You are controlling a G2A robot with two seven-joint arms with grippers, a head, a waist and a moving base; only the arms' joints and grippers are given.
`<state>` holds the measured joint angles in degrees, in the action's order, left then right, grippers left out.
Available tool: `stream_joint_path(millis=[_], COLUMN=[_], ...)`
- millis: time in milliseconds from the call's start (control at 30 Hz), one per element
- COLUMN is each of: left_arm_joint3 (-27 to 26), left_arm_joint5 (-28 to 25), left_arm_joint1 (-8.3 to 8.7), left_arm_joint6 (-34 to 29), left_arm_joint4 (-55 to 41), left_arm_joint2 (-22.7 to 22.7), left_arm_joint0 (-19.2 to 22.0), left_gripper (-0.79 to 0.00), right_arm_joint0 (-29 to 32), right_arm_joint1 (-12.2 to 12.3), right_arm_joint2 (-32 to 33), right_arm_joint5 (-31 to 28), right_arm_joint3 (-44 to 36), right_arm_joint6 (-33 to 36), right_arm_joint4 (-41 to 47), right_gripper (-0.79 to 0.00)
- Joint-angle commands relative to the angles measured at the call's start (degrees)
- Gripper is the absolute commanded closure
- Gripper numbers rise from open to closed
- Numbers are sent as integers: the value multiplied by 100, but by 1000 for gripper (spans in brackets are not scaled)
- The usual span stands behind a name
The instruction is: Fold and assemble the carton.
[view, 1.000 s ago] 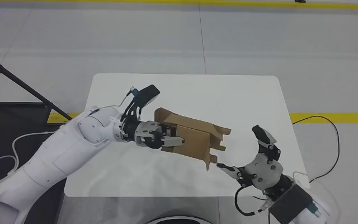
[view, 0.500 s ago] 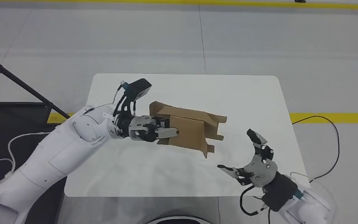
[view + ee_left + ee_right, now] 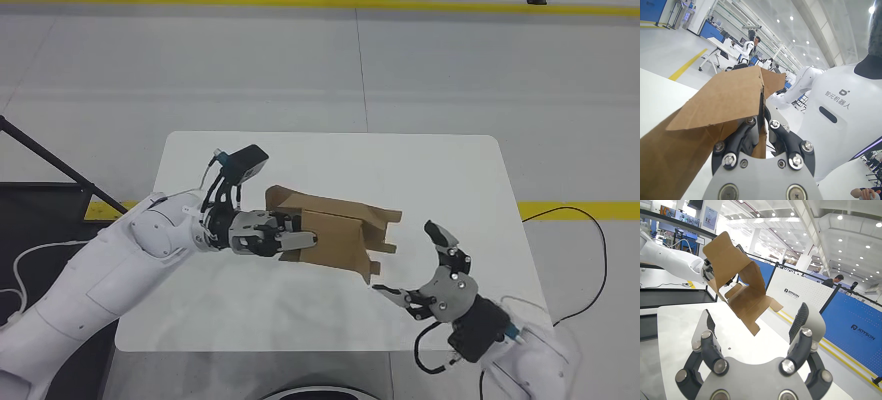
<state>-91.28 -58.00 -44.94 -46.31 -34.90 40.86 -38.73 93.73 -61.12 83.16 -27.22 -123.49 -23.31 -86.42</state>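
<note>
Gripping the brown carton (image 3: 338, 236) at its 9 o'clock end, the left jaws are clamped on one cardboard wall, with a dark finger (image 3: 743, 132) pressed on either side of the panel. The carton sits over the middle of the white table (image 3: 440, 170), lying roughly along the 9-to-3 o'clock line in the top view. It is partly opened into a hollow sleeve, and the loose flaps at its 3 o'clock end are splayed outward. From the right wrist view most of it looks raised off the table; whether its lowest flap touches the surface cannot be told. The right jaws stand wide apart and hold nothing, their ribbed pads (image 3: 800, 321) turned toward the carton's open end. They are at about 4 o'clock from the carton, near the table's 5 o'clock edge and clear of the cardboard.
</note>
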Motion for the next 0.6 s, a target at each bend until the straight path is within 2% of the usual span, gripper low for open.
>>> stream_joint_path(millis=[0, 567], left_arm_joint3=[9, -8], left_arm_joint5=[0, 0], left_arm_joint1=[-2, 7], left_arm_joint6=[0, 0], left_arm_joint4=[-1, 22], left_arm_joint2=[-24, -85], left_arm_joint0=[19, 57], left_gripper=[0, 0], right_arm_joint0=[-99, -212], right_arm_joint1=[-14, -33], right_arm_joint2=[-29, -60], right_arm_joint5=[77, 166], right_arm_joint3=[69, 174], right_arm_joint6=[32, 78], right_arm_joint4=[129, 276], right_gripper=[-785, -785])
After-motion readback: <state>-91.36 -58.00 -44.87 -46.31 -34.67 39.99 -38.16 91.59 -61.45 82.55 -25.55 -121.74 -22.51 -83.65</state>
